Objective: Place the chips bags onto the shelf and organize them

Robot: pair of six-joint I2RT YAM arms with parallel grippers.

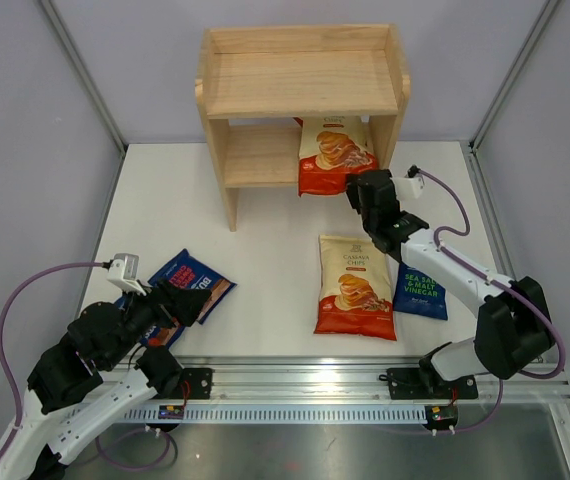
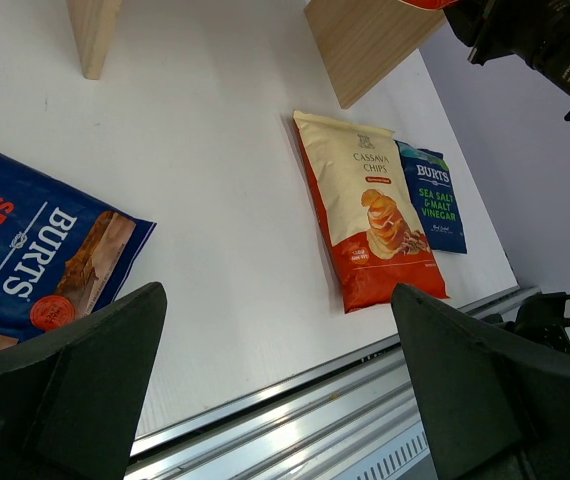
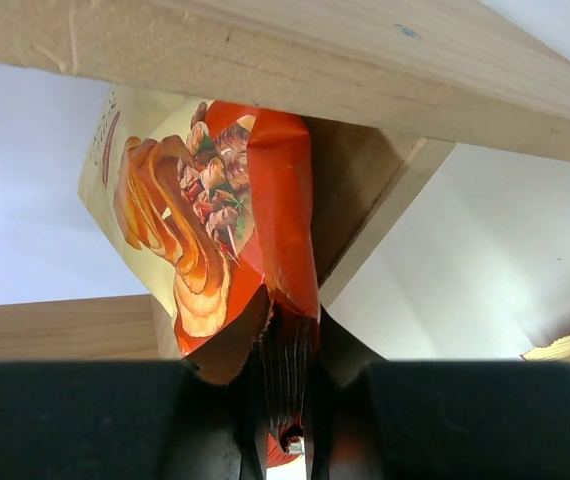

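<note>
Right fingers (image 3: 445, 415) clamp the crimped end seam of a chips bag (image 3: 215, 220) at the lower tier of the shelf (image 1: 305, 80); left fingers (image 2: 75, 400) stand wide apart, empty. Bag judged light, slippery, crushable; seam hold safest.

The shelf (image 1: 305, 80) was seen to be of pale, unfinished wood, matt, with the grain showing. The far cassava bag (image 1: 333, 155) was made of creased film with a sheen, and the near cassava bag (image 1: 355, 285) of the same film, lying smoother. The left Burts bag (image 1: 190, 285) and right Burts bag (image 1: 423, 292) were printed on glossy film. The table (image 1: 265, 230) was white, smooth and matt. The near rail (image 1: 305, 372) was of brushed metal. The left fingers (image 2: 75, 390) were of black, matt plastic.
</note>
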